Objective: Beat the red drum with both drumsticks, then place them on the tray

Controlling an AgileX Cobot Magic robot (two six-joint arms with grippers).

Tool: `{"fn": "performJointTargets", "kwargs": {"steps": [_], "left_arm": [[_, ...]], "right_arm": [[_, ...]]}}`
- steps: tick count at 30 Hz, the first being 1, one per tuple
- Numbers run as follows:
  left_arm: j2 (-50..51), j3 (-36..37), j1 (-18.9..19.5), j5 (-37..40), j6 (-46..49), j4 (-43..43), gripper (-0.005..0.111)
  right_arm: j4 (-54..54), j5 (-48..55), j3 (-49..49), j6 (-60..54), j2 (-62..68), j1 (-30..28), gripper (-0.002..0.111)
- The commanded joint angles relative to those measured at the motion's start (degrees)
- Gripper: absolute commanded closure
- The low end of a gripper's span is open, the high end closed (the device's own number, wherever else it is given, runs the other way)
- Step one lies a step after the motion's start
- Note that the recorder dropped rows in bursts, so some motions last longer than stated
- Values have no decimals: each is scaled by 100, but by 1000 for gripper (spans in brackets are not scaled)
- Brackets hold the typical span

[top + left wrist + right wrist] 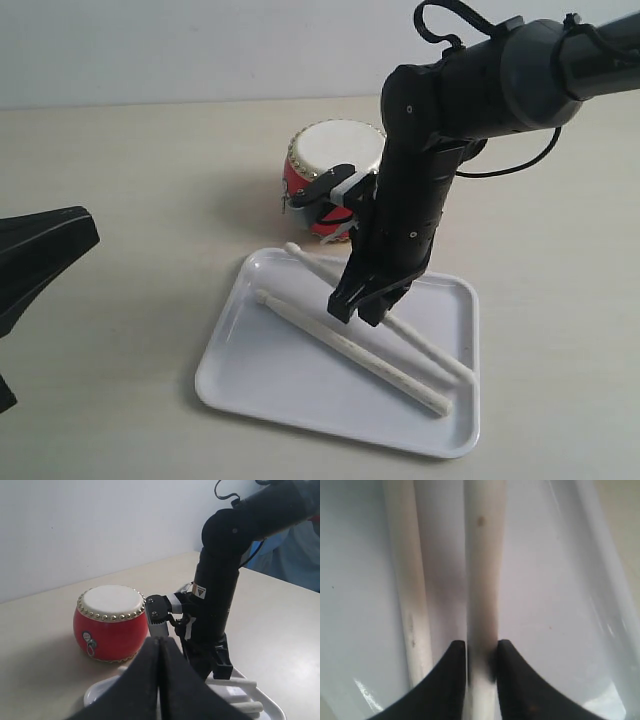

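Note:
The red drum (pixel 335 150) stands on the table just behind the white tray (pixel 270 370). Both drumsticks lie in the tray: one (pixel 350 350) nearer the front, the other (pixel 430 348) running under my right gripper (pixel 357 308). In the right wrist view the right gripper (pixel 481 652) has its black jaws open on either side of one drumstick (pixel 482 570), and the second stick (pixel 407 580) lies parallel beside it. My left gripper (pixel 88 228) hovers at the far left, away from the tray. In its own view the left gripper (pixel 159 641) is shut and empty, facing the drum (pixel 111 622).
My right arm (pixel 215 605) rises steeply over the tray between the drum and the tray's right side. A tray corner (pixel 97 695) shows at the bottom of the left gripper's view. Pale tabletop surrounds the tray, and a white wall stands behind.

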Motion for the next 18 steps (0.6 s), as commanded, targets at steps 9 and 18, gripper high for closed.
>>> {"fn": "performJointTargets", "kwargs": {"steps": [9,18], "left_arm": [[-35,42,9,8,21,-96,106],[-35,42,9,-37,7,97,106]], "right_arm": [[-6,-259,-31,127,-43,3,80],[-119,-820,696,487,-1579,3,108]]}}
